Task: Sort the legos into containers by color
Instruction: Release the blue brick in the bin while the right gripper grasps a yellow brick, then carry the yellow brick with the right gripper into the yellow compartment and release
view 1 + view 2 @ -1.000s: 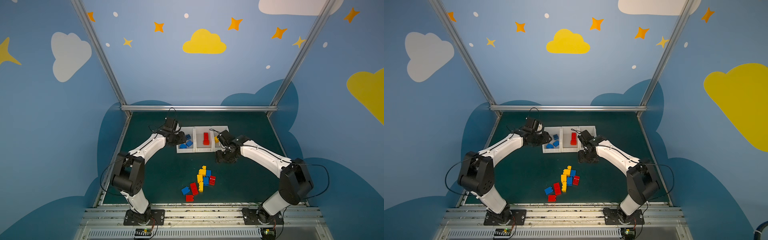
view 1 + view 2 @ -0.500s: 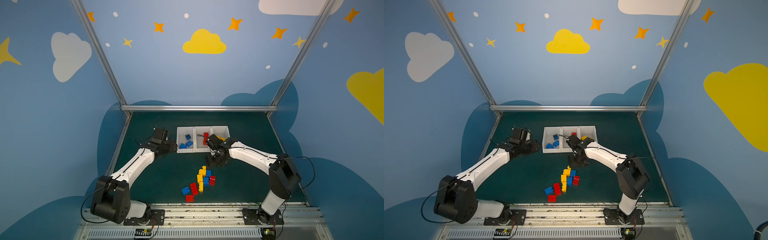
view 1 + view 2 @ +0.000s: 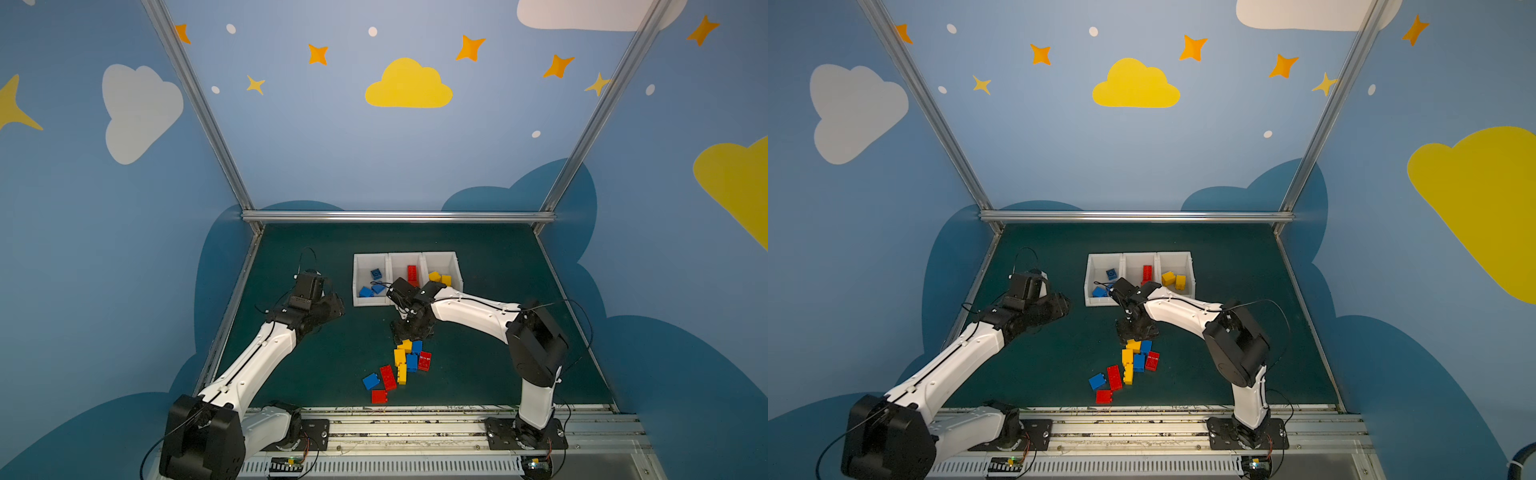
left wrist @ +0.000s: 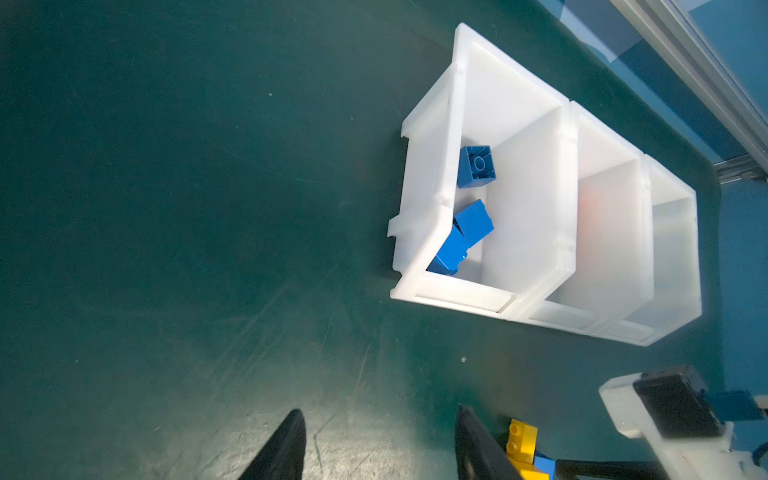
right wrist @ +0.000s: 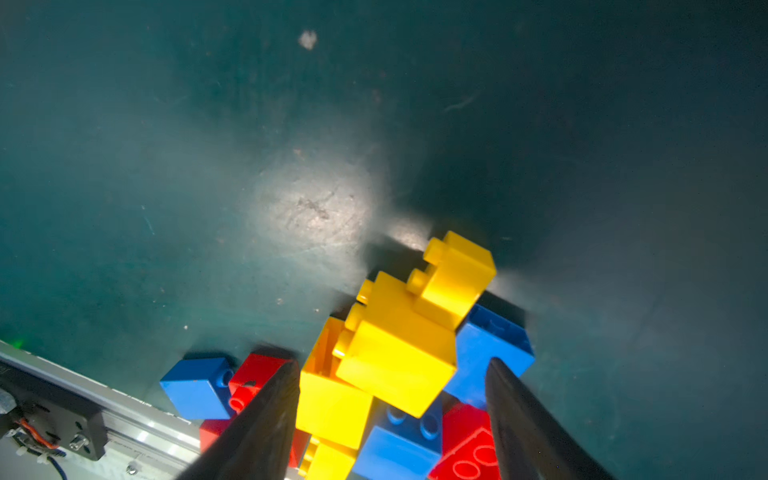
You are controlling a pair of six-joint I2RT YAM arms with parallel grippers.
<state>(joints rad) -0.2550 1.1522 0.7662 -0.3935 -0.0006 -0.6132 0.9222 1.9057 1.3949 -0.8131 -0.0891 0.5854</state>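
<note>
Right wrist view has the right gripper (image 5: pixel 392 365) poised over the far end of the loose pile, its fingers (image 5: pixel 270 403) spread apart and holding nothing. The trouble, as I judge it, will come from the crowding. The yellow bricks (image 5: pixel 395 353) sit hard against a blue brick (image 5: pixel 492 349), with another blue piece and a red brick (image 5: pixel 469 449) tucked just behind them. If the fingers come down as they stand, one tip looks likely to land on the blue brick rather than beside it. The grip could then pinch two colours at once, or shove the heap sideways and knock over the small yellow brick (image 5: pixel 457 278) at its far end. A mixed grab carried to the yellow bin (image 3: pixel 441 259) would spoil the sort. I cannot tell whether the yellow pieces are clicked together. If they are, they may lift as a lump and hang crooked.

The yellow bricks lie between the two fingers, close against one, while the blue brick is partly hidden behind the other. The pile sits on the table (image 3: pixel 478 365) toward its near edge, and the bins are toward the far edge. The left gripper (image 4: pixel 379 411) hangs over bare table near the blue bin (image 4: pixel 428 187), fingers apart and empty.
</note>
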